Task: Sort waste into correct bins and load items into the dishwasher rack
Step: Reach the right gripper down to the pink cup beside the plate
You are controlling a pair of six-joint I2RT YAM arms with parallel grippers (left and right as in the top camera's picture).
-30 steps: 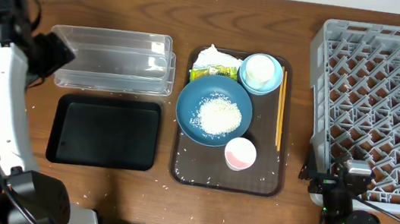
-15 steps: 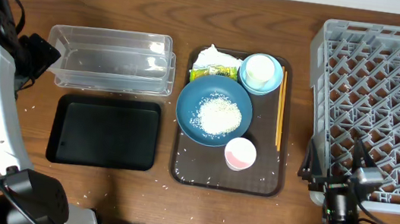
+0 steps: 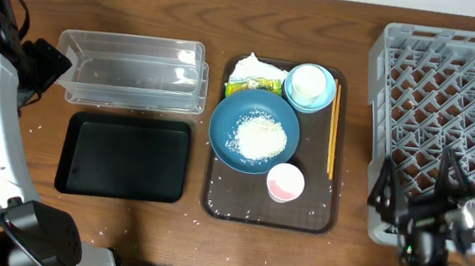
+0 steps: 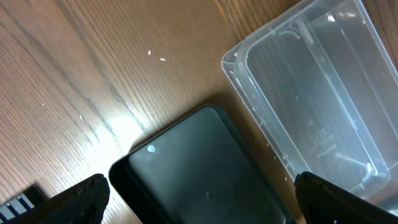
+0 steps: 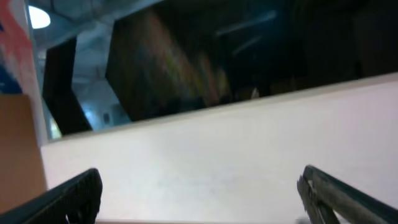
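Observation:
On the brown serving tray, a large dark-blue bowl (image 3: 254, 131) holds a pile of white rice (image 3: 259, 138). Behind it lie a crumpled white napkin (image 3: 255, 66) and a yellow-green wrapper (image 3: 255, 84). A small light-blue bowl (image 3: 309, 87) has a white cup (image 3: 311, 81) inside it. A pink cup (image 3: 285, 182) stands at the front, and chopsticks (image 3: 334, 131) lie along the right rim. The clear tub (image 3: 132, 70) (image 4: 311, 93) and black tray (image 3: 124, 157) (image 4: 199, 168) sit to the left. The grey rack (image 3: 460, 97) is at the right. My left gripper (image 3: 53, 63) (image 4: 202, 200) hangs open left of the tub. My right gripper (image 3: 417, 199) (image 5: 202, 193) is open by the rack's front corner.
The brown serving tray (image 3: 220, 199) sits mid-table between the bins and the rack. Scattered rice grains dot the wood near the black tray and the serving tray. The right wrist view faces a pale wall and dark window, with no table in it.
My left arm swung back to the left, away from the tub, then held still. My right arm has tilted upward at the rack's front corner, its fingers now blurred with motion.

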